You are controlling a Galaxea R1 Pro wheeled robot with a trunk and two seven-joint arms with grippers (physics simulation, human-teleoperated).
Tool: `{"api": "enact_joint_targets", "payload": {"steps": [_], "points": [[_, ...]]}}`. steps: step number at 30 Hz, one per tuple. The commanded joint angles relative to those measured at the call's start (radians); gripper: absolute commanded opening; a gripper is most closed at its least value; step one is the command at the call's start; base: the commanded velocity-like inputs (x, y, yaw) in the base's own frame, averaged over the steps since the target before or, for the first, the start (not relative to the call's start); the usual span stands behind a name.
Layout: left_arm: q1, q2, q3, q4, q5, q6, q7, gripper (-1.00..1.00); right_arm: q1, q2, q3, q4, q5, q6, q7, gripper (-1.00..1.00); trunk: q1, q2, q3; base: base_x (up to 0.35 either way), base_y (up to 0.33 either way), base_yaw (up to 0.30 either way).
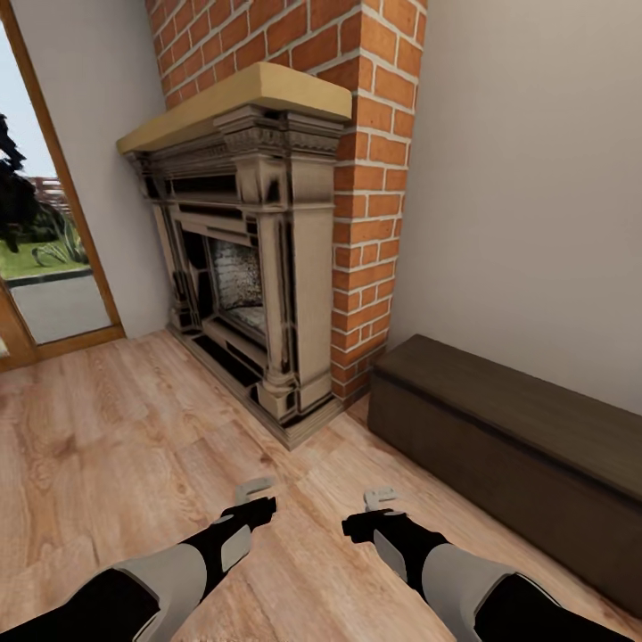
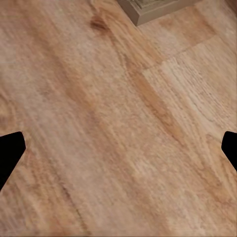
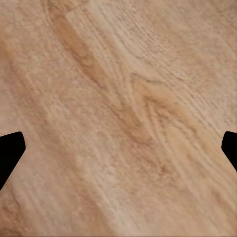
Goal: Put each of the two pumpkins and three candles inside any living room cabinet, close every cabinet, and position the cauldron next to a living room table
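Note:
A long, low, dark brown cabinet (image 1: 526, 446) stands along the right wall in the head view, its plain front panels shut. My left gripper (image 1: 254, 489) and right gripper (image 1: 381, 499) hang low over the wooden floor in front of me, both pointing down. In the left wrist view the left gripper (image 2: 118, 148) has its black fingertips (image 2: 10, 150) far apart, open and empty. The right gripper (image 3: 118, 148) in the right wrist view looks the same, fingertips (image 3: 10, 150) wide apart over bare floor. The pumpkins, candles, cauldron and table are out of view.
A brick chimney with an ornate fireplace (image 1: 254, 259) and tan mantel stands ahead, just left of the cabinet. A glass door with a wooden frame (image 1: 53, 241) is at the far left. Light wood floor (image 1: 116, 446) spreads before the fireplace.

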Motion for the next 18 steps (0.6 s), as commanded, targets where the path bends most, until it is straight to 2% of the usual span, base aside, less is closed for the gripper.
{"api": "enact_joint_targets", "payload": {"steps": [1,18], "points": [[-0.001,0.000,-0.008,0.000,0.006,-0.002,0.004,1.00,0.000,0.000,0.006,-0.002,-0.007,0.005,-0.005,1.00,0.000,0.000,-0.001,0.000,0.000,0.290],[0.000,0.002,-0.008,0.000,0.008,-0.002,0.004,1.00,0.000,0.000,0.006,-0.002,-0.007,0.005,-0.006,1.00,0.000,0.000,-0.001,0.000,0.000,0.290]]}}
